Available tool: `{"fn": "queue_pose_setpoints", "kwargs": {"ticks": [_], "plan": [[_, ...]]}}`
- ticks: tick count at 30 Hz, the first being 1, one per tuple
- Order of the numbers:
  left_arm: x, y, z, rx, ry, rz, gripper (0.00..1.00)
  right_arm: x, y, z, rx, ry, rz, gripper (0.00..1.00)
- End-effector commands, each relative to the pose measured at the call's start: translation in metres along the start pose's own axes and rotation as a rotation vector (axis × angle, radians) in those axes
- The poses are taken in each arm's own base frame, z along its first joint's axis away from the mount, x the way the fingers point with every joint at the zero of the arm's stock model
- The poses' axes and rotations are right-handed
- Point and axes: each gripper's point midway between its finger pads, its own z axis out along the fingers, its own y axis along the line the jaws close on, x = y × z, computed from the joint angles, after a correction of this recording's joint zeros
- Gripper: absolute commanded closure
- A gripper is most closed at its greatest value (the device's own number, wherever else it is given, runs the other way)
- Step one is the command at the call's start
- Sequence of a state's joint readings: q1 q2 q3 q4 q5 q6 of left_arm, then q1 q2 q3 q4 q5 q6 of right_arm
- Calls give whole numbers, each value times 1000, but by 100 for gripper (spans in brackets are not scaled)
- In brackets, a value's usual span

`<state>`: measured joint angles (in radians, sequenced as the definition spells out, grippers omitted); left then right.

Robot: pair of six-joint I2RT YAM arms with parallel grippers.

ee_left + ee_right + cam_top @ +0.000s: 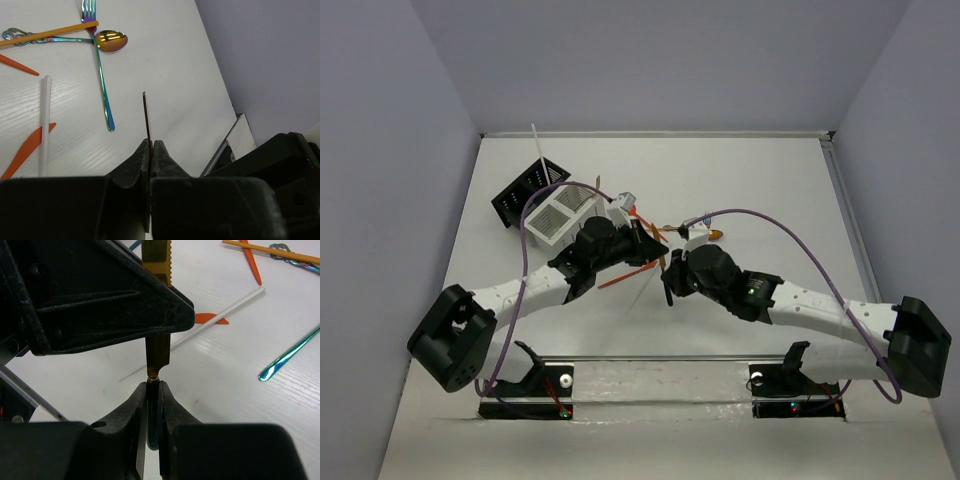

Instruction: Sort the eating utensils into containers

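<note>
A gold serrated knife (159, 347) with a dark handle is held off the table by both grippers. My right gripper (155, 385) is shut on its handle. My left gripper (151, 145) is shut on its blade (146, 115), seen edge-on. In the top view the two grippers meet mid-table, left (653, 243) and right (670, 272). The black caddy (523, 190) and the white caddy (560, 212) sit at the back left; a white stick (539, 150) pokes out of the black one. Loose utensils lie on the table: an iridescent spoon (111, 41), a fork (89, 10), an orange stick (50, 33) and a white stick (45, 125).
Orange plastic pieces (27, 147) lie by the white stick. The left gripper's black body (100, 290) fills the upper left of the right wrist view. A teal handle (290, 352) and an orange knife (250, 262) lie to the right. The table's metal front edge (227, 142) is near.
</note>
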<state>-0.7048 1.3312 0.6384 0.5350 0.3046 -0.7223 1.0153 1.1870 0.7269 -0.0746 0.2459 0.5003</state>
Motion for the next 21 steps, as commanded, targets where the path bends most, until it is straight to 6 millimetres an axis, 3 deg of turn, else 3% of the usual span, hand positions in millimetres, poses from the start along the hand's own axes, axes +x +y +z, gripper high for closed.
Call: {"fn": "queue_pose_setpoints", "kwargs": {"ticks": [1,4,9,10,11,13,14,15,16,17,18,19,20,21], "plan": [[-33,-11,-6,-1,-113,64,94,-28,17,-7,-53,-93,16,90],[-45,-17,-16,-17,-162,72,94,-31,17,-15,-70,-113,22,60],[-64,-18,-27,-75,-215,103,94,-50,24,-43,-139,-185,32,33],[-68,-13,-31,-105,-227,102,94,-52,24,-48,-144,-194,33,31],[-79,-21,-37,-101,-255,119,94,-52,23,-52,-145,-194,32,28],[-95,-12,-49,-174,-296,128,94,-59,23,-68,-170,-231,33,27],[-114,-23,-61,-171,-342,156,94,-60,21,-73,-168,-241,31,27],[-129,-10,-74,-249,-382,153,94,-63,18,-81,-173,-267,32,27],[-153,-22,-91,-251,-446,184,94,-65,13,-84,-157,-287,36,29],[-165,-22,-102,-275,-479,192,94,-64,10,-86,-148,-295,37,29],[-175,-15,-113,-327,-496,197,94,-63,6,-87,-137,-298,38,30],[-196,-2,-132,-396,-558,197,94,-59,2,-87,-127,-297,41,31],[-215,-8,-148,-414,-608,210,94,-56,0,-85,-117,-295,41,32],[-226,2,-162,-478,-631,227,94,-56,-1,-84,-116,-301,43,32]]}}
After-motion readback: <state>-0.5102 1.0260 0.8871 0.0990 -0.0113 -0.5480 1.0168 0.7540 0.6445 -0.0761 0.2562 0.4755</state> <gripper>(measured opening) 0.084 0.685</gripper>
